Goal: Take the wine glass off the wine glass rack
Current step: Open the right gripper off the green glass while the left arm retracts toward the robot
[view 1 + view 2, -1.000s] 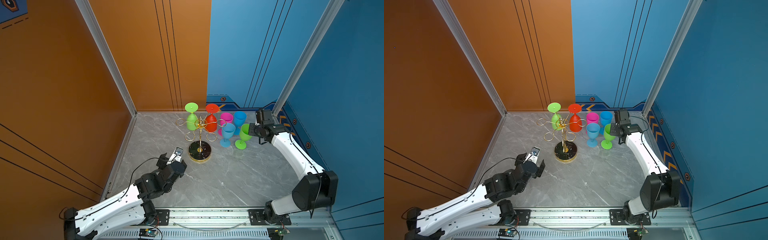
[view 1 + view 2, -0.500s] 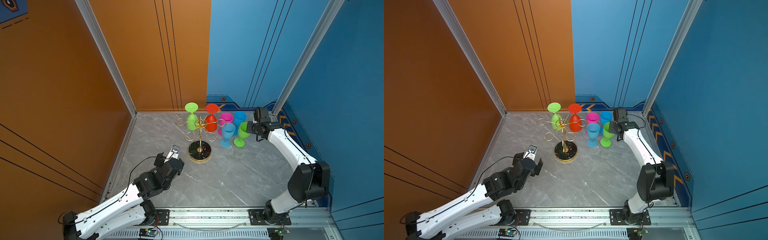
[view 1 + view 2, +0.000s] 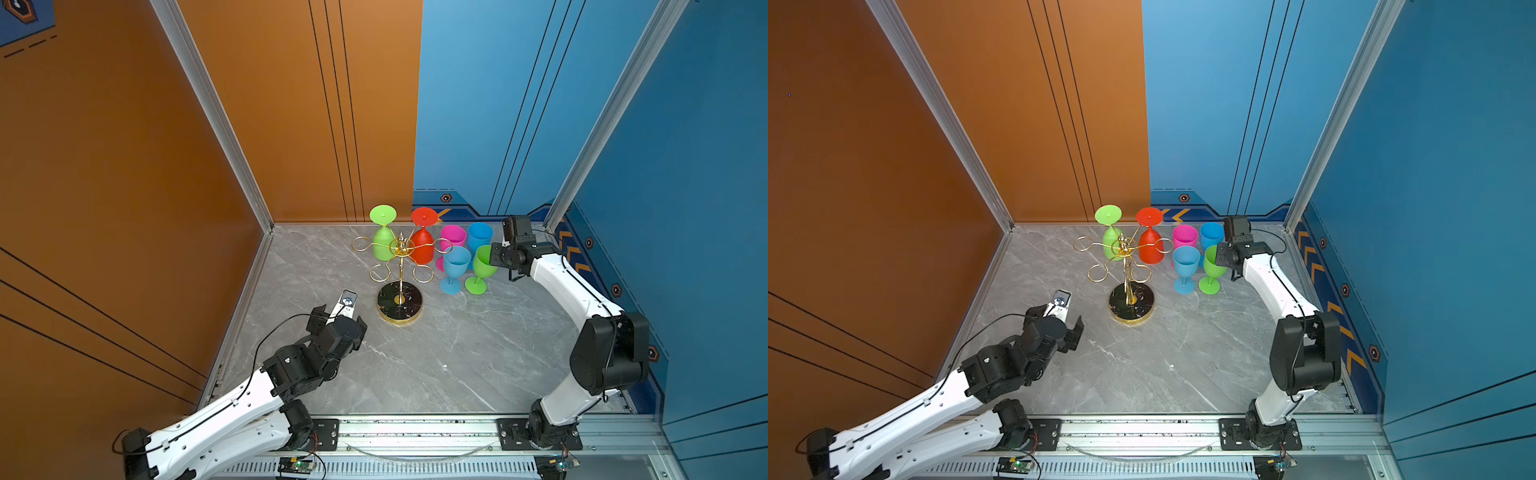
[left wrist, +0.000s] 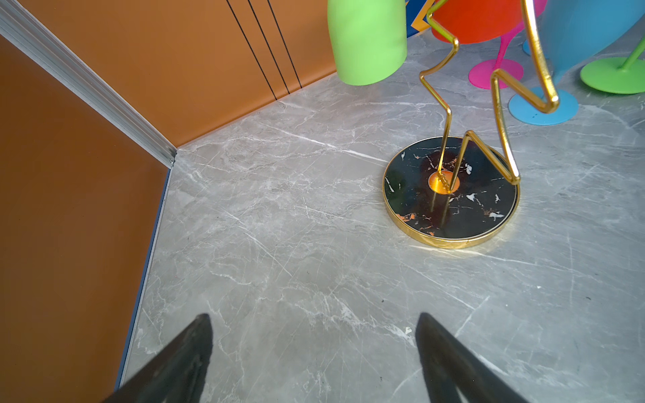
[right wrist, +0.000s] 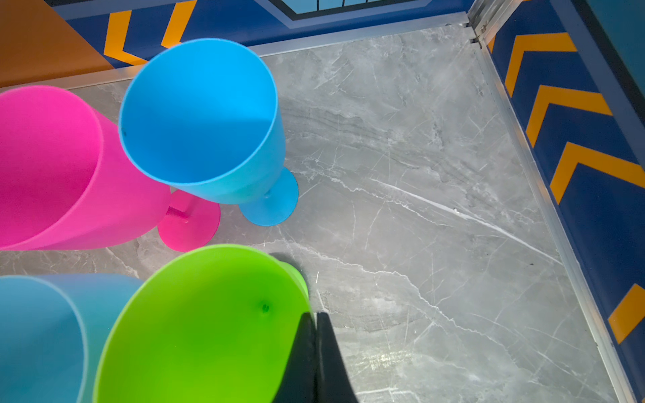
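Note:
The wine glass rack [image 3: 400,266] is a gold wire stand on a round black base [image 4: 450,195]. Two wine glasses hang from it upside down, a green one [image 3: 383,243] and a red one [image 3: 423,245]. A second green wine glass [image 3: 484,262] stands right of the rack, slightly tilted, with its foot [image 3: 476,286] at the table. My right gripper [image 5: 316,317] is shut on this glass's rim, one finger inside the bowl and one outside. My left gripper [image 4: 314,317] hangs open and empty over the table, short of the rack's base.
A pink glass [image 3: 452,237] and two blue glasses [image 3: 480,235] [image 3: 456,259] stand upright close to the held green one. The orange wall [image 3: 291,124] and blue wall [image 3: 498,124] close the back, and a chevron-marked wall [image 5: 576,122] runs along the right.
The right arm has shifted the green glass slightly left, closer to the blue and pink glasses. The left arm has drawn back a little from the rack's base, its gripper still open.

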